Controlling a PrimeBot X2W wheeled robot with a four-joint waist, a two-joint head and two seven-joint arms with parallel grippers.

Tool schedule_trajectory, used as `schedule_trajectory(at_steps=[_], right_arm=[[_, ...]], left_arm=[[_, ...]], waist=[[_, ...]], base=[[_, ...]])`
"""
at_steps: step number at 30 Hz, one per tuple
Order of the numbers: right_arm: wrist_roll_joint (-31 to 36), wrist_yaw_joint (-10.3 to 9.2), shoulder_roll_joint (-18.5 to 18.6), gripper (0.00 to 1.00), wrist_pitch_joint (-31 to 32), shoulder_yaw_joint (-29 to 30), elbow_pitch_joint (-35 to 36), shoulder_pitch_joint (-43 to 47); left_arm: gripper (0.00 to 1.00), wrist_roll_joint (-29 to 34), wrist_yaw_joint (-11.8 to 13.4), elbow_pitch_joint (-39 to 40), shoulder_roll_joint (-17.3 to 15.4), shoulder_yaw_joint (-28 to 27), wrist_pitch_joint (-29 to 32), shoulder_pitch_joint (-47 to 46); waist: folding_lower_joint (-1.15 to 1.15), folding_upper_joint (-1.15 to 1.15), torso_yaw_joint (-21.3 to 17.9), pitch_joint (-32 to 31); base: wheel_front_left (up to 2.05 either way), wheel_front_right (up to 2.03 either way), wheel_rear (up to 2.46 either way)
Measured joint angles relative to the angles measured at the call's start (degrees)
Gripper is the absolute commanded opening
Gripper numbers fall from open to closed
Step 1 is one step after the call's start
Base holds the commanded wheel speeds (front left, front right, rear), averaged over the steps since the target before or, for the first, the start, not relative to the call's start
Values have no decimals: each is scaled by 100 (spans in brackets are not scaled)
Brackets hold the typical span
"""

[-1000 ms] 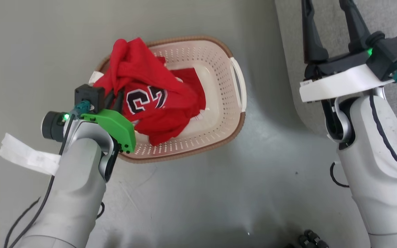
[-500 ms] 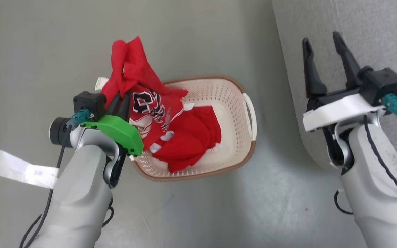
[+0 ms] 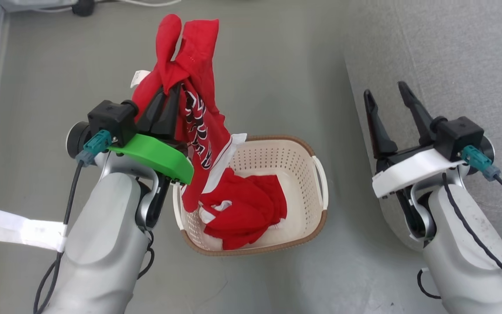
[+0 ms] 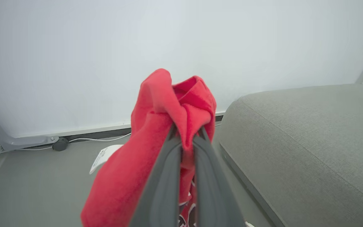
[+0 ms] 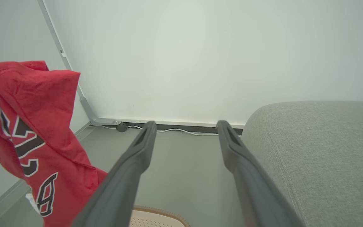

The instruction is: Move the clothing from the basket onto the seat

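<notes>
My left gripper point(image 3: 176, 87) is shut on a red garment point(image 3: 198, 117) with black-and-white lettering. It hangs from the fingers above the left side of the cream basket point(image 3: 303, 165), its lower end still reaching inside. In the left wrist view the gripper point(image 4: 186, 134) pinches a bunched red fold point(image 4: 169, 107). A second red garment point(image 3: 246, 213) lies crumpled in the basket. My right gripper point(image 3: 386, 89) stands open and holds nothing, over the edge of the grey seat point(image 3: 451, 56). The right wrist view shows its spread fingers point(image 5: 143, 148), the hanging garment point(image 5: 33, 126) at left and the seat point(image 5: 320, 151) at right.
The basket stands on a grey floor point(image 3: 277, 65) left of the seat. A white wall with a baseboard and a cable point(image 5: 175, 130) runs behind. White tape point(image 3: 15, 226) hangs on my left forearm.
My left gripper has lifted the garment up out of the basket, so it now hangs stretched. The head camera has tilted, shifting the basket lower in the picture. The right gripper stays open.
</notes>
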State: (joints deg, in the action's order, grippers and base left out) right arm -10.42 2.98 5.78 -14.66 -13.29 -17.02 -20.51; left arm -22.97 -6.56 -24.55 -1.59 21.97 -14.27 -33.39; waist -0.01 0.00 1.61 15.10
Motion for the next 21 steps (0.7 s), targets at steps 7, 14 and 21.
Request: schedule_trajectory(at_steps=[7, 14, 21], right_arm=[[-24, 38, -38, 100, 1, -74, -97, 264], [-68, 62, -59, 100, 1, -151, -181, 514], [-75, 115, -88, 100, 1, -192, -234, 788]], left_arm=[[0, -1, -5, 417, -3, 83, 0, 175], [0, -1, -11, 719, -4, 291, -15, 409], [0, -21, -49, 989, -13, 604, -15, 704]], waist=[[0, 0, -8, -378], [0, 0, -52, -662], [0, 0, -122, -971]], base=[[0, 0, 0], [0, 0, 0], [0, 0, 0]])
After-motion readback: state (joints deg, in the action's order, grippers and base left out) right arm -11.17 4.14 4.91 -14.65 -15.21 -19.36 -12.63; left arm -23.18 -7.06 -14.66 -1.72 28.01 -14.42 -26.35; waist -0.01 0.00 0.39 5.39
